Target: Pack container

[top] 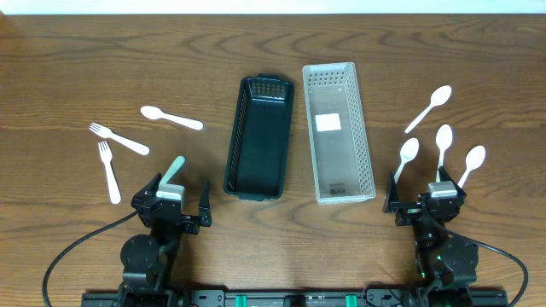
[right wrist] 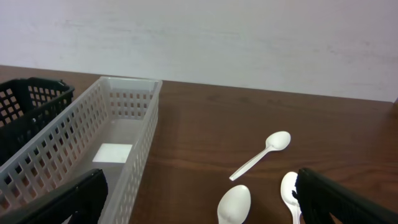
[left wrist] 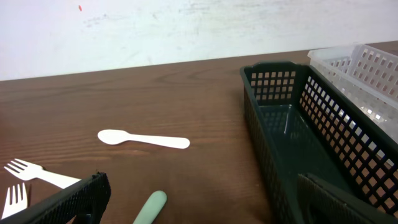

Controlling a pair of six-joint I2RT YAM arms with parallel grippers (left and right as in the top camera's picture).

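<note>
Lying on the desk (top: 68,68), the black mesh plastic basket (top: 258,141) has the white perforated plastic bin (top: 337,132) just right of it, white plastic forks (top: 118,139) well left, and the left hand (top: 172,206) and right hand (top: 425,203) spread wide.

Legible text: none. One sticker (top: 328,122) on the floor of the white basket (top: 339,166), seemingly blank, too small to confirm.
</note>
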